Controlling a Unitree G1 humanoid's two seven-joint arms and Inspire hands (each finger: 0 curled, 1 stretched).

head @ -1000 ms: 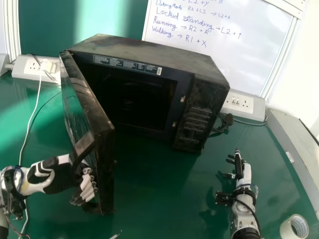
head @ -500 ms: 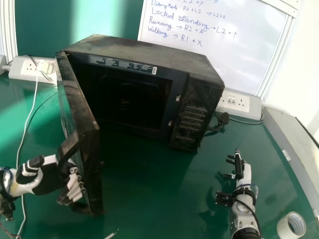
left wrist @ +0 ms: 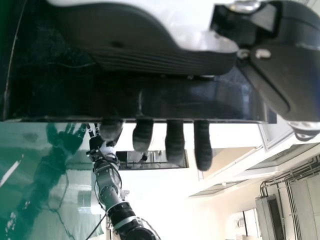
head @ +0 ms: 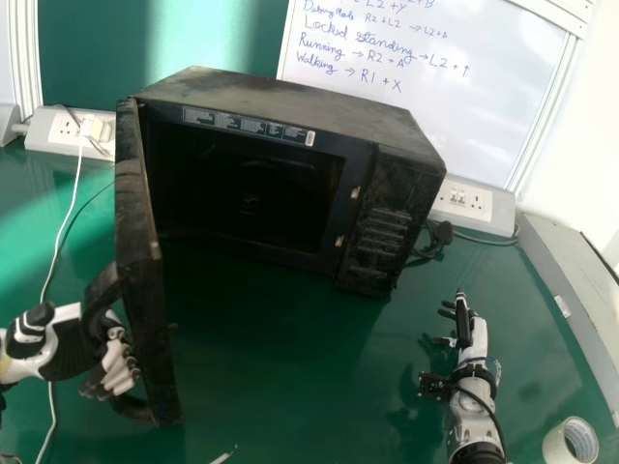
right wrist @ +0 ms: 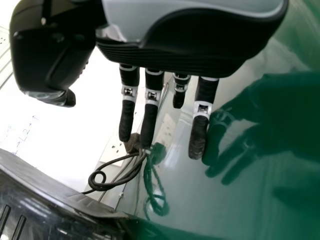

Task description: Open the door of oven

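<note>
The black oven (head: 261, 106) stands on the green table, its door (head: 145, 280) swung wide toward the robot's left and its dark cavity exposed. At the door's outer face, my left hand (head: 114, 365) has its fingers curled round the curved black handle (head: 101, 290). In the left wrist view, dark fingertips of the left hand (left wrist: 175, 142) show past the edge of a glossy black panel (left wrist: 150, 102); the thumb stands apart. My right hand (head: 464, 333) is open over the table, right of the oven and touching nothing; its fingers (right wrist: 127, 117) hang straight in the right wrist view.
Behind the oven are a whiteboard (head: 435, 87) and socket strips (head: 474, 201). A white cable (head: 60, 232) runs along the left. A tape roll (head: 571, 443) lies at the front right, near a grey ledge (head: 571, 280). The oven's dark cord (right wrist: 105, 182) lies coiled by its side.
The door has swung farther open, its free edge moving left. My left hand has travelled left along with the handle. My right hand has kept still.
</note>
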